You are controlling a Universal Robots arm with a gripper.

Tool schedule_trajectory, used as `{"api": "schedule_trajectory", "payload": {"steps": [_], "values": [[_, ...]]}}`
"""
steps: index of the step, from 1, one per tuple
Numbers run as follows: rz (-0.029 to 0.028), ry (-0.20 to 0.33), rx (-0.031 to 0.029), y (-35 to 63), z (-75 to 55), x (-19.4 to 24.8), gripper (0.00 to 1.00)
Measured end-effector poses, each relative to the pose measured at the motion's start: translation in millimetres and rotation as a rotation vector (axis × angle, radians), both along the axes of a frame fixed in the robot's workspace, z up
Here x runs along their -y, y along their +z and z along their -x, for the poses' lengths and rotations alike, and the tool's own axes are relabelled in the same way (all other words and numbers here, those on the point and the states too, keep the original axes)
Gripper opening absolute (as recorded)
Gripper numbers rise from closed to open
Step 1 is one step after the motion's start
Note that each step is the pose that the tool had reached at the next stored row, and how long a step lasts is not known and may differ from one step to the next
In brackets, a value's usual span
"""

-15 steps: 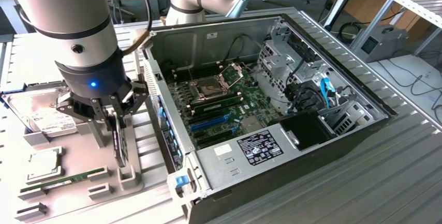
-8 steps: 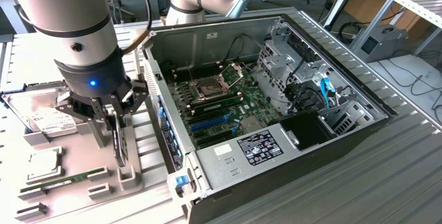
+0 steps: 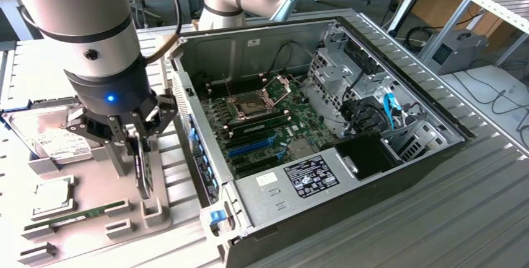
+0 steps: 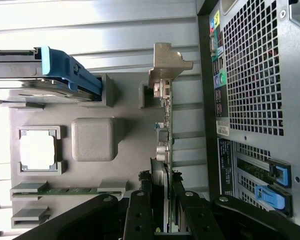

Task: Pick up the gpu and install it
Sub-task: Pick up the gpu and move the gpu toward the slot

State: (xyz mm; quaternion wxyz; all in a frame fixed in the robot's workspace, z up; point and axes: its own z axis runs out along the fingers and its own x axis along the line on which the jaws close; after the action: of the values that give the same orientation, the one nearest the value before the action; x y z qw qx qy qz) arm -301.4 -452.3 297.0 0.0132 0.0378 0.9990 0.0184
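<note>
The gpu (image 3: pixel 145 180) stands on edge at its slot in the grey holder tray (image 3: pixel 91 234), to the exterior view's left of the open computer case (image 3: pixel 430 156). In the wrist view I look along its thin green board (image 4: pixel 168 131) to the silver end bracket (image 4: pixel 166 62). My gripper (image 3: pixel 137 151) (image 4: pixel 163 202) comes down from above, one finger on each face of the card, shut on it. Whether the card's lower edge still sits in the slot I cannot tell.
The tray also holds a hard drive (image 3: pixel 51 139) with a blue rail (image 4: pixel 70 70), a CPU (image 3: pixel 52 195) and a RAM stick (image 3: pixel 78 213). Inside the case lies the motherboard (image 3: pixel 277 116) with blue card slots (image 3: pixel 248 148). The case's rear wall (image 4: pixel 250 70) stands close beside the card.
</note>
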Motion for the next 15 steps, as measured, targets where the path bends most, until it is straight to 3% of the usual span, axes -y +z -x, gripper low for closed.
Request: {"api": "schedule_trajectory", "payload": {"steps": [15], "values": [[0.0000, 0.000, 0.0000, 4.0, 0.0, 0.0, 0.26]]}}
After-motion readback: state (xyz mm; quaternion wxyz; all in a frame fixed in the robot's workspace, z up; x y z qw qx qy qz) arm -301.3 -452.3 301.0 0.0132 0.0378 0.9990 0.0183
